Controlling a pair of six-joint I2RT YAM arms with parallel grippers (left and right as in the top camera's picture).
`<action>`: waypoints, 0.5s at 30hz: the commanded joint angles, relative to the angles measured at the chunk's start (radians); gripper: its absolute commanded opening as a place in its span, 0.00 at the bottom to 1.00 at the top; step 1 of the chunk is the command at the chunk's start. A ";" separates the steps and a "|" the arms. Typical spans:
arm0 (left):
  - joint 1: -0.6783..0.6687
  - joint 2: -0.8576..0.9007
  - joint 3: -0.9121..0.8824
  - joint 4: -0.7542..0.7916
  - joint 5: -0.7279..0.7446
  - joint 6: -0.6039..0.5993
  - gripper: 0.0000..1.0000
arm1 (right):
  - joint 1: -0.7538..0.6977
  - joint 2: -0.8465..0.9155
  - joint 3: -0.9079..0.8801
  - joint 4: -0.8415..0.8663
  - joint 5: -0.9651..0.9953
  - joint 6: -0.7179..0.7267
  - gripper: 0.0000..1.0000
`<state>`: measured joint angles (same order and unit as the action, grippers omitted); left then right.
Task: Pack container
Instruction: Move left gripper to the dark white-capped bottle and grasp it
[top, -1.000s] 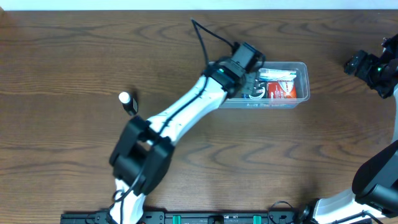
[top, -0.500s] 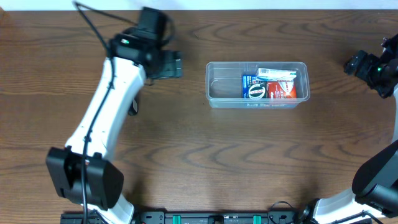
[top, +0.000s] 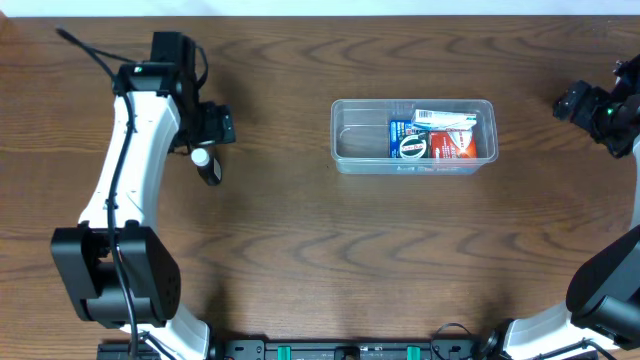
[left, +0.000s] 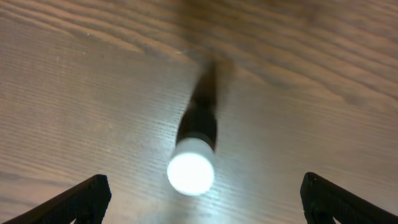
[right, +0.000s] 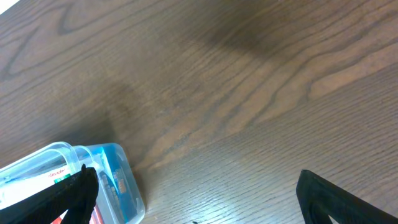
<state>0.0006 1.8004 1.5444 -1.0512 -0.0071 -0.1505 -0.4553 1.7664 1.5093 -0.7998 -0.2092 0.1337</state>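
**A:** Where is the bottle (top: 207, 166) relative to the left jaws?

**B:** Straight below, centred between the two tips. The tips are spread wide and touch nothing. The bottle seems to stand upright, white cap (left: 191, 173) up, so its long axis points at the wrist camera. The left arm (top: 128, 175) is nearer. The right jaws, also spread and empty, hang at the far right edge.

**A:** Container (top: 350, 142)?

**B:** On the tabletop (top: 300, 260), right of centre, well apart from the bottle. Packets (top: 440, 140) fill its right half; the left half is bare.

**A:** Change from a second ago?

**B:** Then the left arm reached over the container; now it is above the bottle. Bottle and container are unshifted.
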 joint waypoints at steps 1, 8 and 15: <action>0.001 0.006 -0.061 0.031 -0.004 0.027 0.98 | -0.003 -0.008 0.008 -0.002 -0.004 0.011 0.99; 0.001 0.007 -0.135 0.101 -0.003 0.027 0.98 | -0.003 -0.008 0.008 -0.001 -0.004 0.011 0.99; 0.001 0.010 -0.189 0.168 -0.003 0.027 0.98 | -0.003 -0.008 0.008 -0.002 -0.004 0.011 0.99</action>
<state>0.0010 1.8008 1.3739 -0.8951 -0.0067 -0.1326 -0.4553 1.7664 1.5093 -0.7998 -0.2092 0.1337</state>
